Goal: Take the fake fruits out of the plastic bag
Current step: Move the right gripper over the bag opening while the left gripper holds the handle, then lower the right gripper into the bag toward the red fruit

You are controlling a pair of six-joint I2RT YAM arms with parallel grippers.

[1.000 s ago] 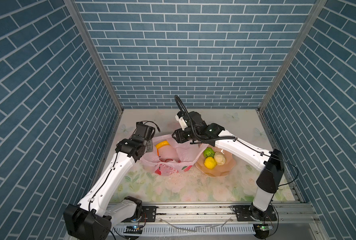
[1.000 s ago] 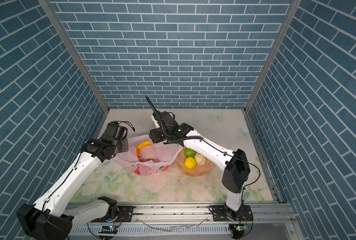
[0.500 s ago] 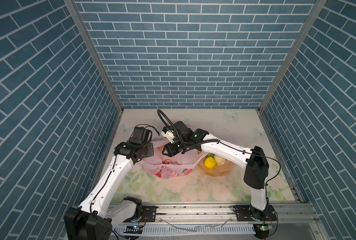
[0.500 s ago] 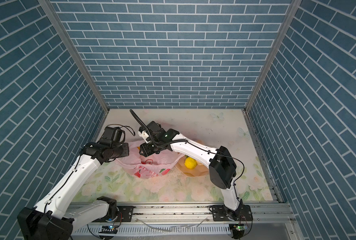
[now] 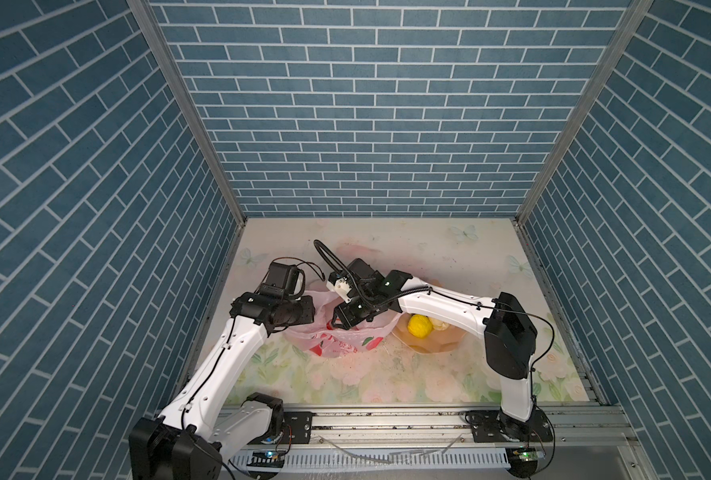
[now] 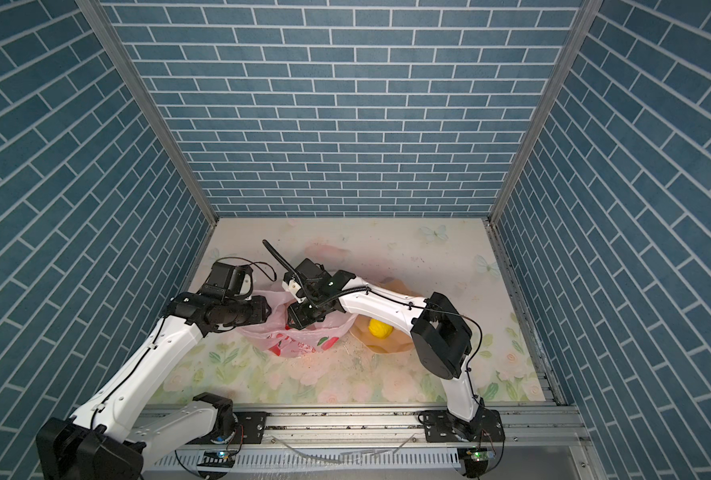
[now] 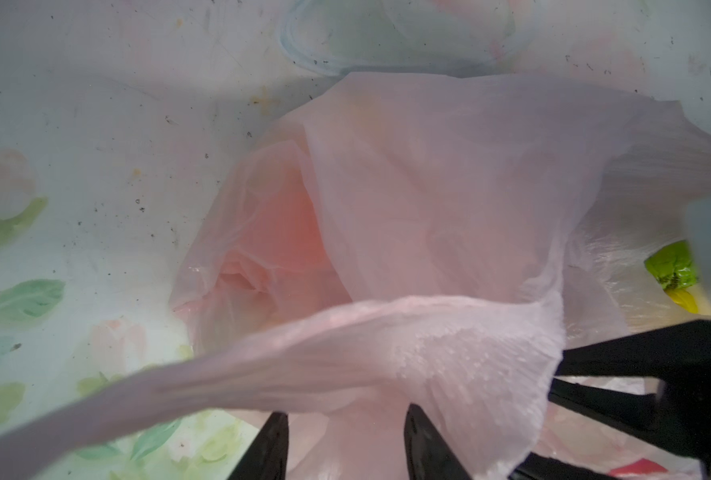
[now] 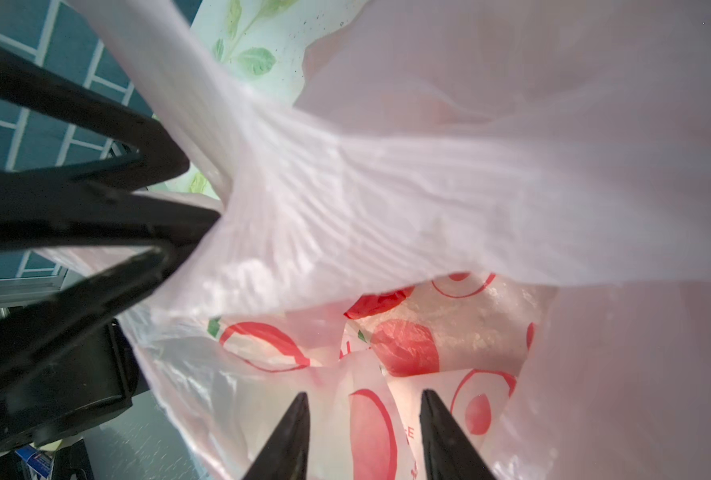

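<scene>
1. Plastic bag [image 5: 339, 338]: pink, translucent and red-printed. In both top views it sits slumped on the floral tabletop [image 5: 428, 257], left of centre, just beside the bowl [image 5: 437, 347].
2. Left gripper [image 7: 345, 446]: at the bag's left rim. Its jaws stand apart with a clear gap, and loose bag film and a handle strip lie draped across them.
3. Right gripper [image 8: 364, 436]: reaches across the middle and down into the bag's mouth. Its jaws are moderately apart, with only printed film beyond them and nothing held.
4. Yellow fruit [image 5: 419, 325]: lies in the bowl, outside the bag. A cream fruit [image 5: 441, 324] lies just beside it, partly hidden by the right arm.
5. Green fruit [image 7: 669, 270]: shows past the bag's edge in the left wrist view, where its resting place cannot be told.
6. Whether any fruit lies inside the bag cannot be told.
</scene>
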